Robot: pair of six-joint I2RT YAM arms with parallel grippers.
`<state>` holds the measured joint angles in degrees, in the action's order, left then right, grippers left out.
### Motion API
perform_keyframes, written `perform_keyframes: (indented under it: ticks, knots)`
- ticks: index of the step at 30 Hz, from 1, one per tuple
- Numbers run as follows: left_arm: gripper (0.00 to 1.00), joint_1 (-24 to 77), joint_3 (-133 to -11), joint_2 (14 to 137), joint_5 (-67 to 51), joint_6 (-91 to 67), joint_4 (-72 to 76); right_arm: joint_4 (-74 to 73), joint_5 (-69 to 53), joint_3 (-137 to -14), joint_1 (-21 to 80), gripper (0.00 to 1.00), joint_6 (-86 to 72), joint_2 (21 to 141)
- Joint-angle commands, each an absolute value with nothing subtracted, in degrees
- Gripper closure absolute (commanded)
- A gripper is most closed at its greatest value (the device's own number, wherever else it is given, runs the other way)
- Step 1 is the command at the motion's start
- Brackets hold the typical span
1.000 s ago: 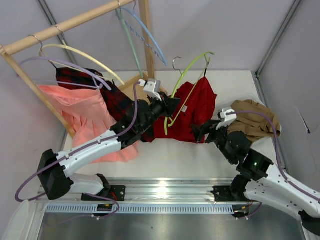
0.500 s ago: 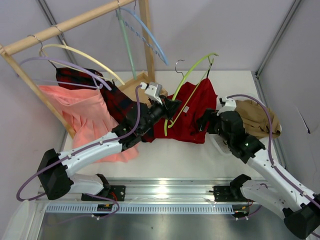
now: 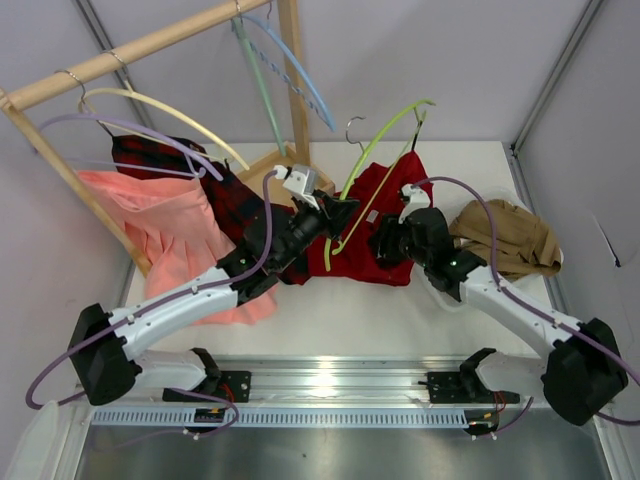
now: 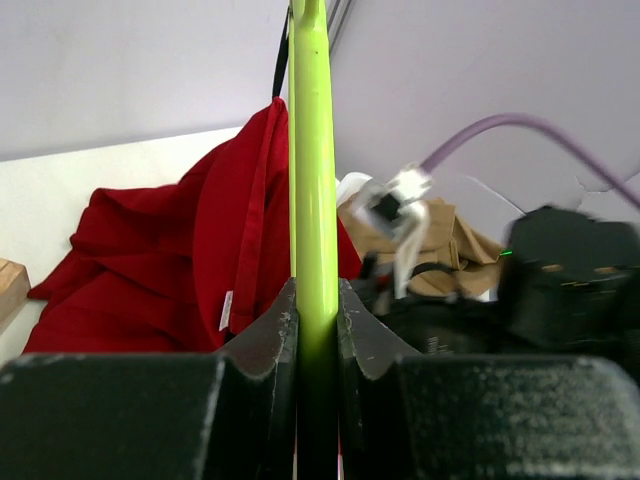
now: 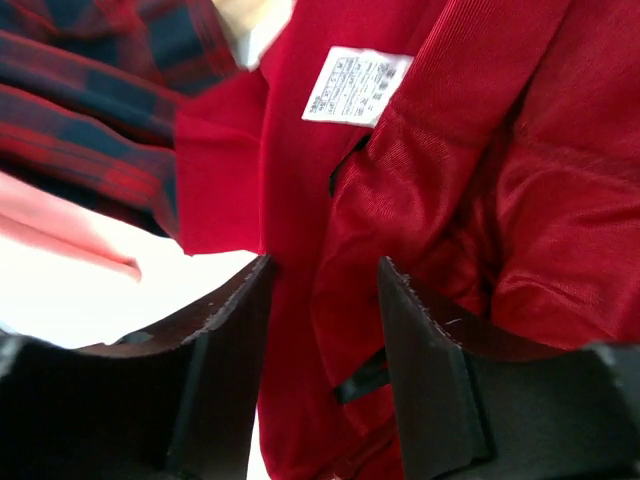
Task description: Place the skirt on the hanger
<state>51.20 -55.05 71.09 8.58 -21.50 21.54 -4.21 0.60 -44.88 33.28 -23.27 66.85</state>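
Noting layout from the top view: white bench (image 3: pixel 330 315) carries all items. A wooden rack (image 3: pixel 130 52) crosses the far-left corner with a cream-yellow hanger (image 3: pixel 170 108) and a light-blue hanger (image 3: pixel 300 82) on it. A salmon-pink skirt (image 3: pixel 160 225) lies under the rack at left, with a red-and-black plaid skirt (image 3: pixel 225 195) overlapping its right side and running under the left arm to the red one's left edge. A tan garment (image 3: pixel 510 240) is bunched at the right, just beside the right arm. Between plaid and tan sits the skirt (image 3: pixel 385 215): solid deep red, crumpled on the far-middle bench, with one peak raised toward the upper end of the hanger (image 3: pixel 378 148). Whether it catches there I cannot tell. The hanger is thin, lime-green and curved, tilted off the bench across the red cloth, silver hook (image 3: pixel 350 128) toward the far side. Left claw (image 4: pixel 315 312) is clenched on the lime bar near its lower end. Right claw (image 5: pixel 320 290) is released, fingers (image 5: pixel 235 330) spread, with a red fold lying in the gap, unpinched. A white care label (image 5: pixel 357 87) shows on the fabric just beyond.
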Motion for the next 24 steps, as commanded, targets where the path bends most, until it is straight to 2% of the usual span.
perform_keyframes:
  ticks: [1,3,5,7,8,10,16,24]
  knots:
    - [1.00,50.9,-55.5,67.1,8.1,-19.6,30.8,-0.7,-1.1,-48.0,33.8,0.49,-22.7,69.6]
    - [1.00,50.9,-55.5,66.8,8.3,-19.2,30.7,1.6,-2.7,-47.9,34.4,0.57,-22.6,70.1]
    - [1.00,50.9,-55.5,66.7,8.4,-19.1,30.6,3.7,-3.7,-47.2,36.2,0.58,-21.7,70.0]
    - [1.00,50.9,-54.9,66.6,8.4,-18.9,30.8,4.5,-3.5,-47.2,39.1,0.53,-20.6,69.9]
    - [1.00,50.9,-55.2,66.7,8.4,-18.9,30.8,5.0,-3.0,-47.3,40.2,0.44,-20.4,69.9]
    - [1.00,50.9,-55.2,66.7,8.5,-18.8,30.9,5.2,-0.1,-47.3,43.5,0.35,-20.1,70.7]
    - [1.00,50.9,-55.3,66.0,9.1,-18.1,30.8,3.3,1.7,-47.6,44.0,0.34,-23.0,71.6]
    - [1.00,50.9,-55.3,65.3,9.8,-17.5,30.4,-6.1,1.1,-49.6,37.1,0.28,-24.2,57.9]
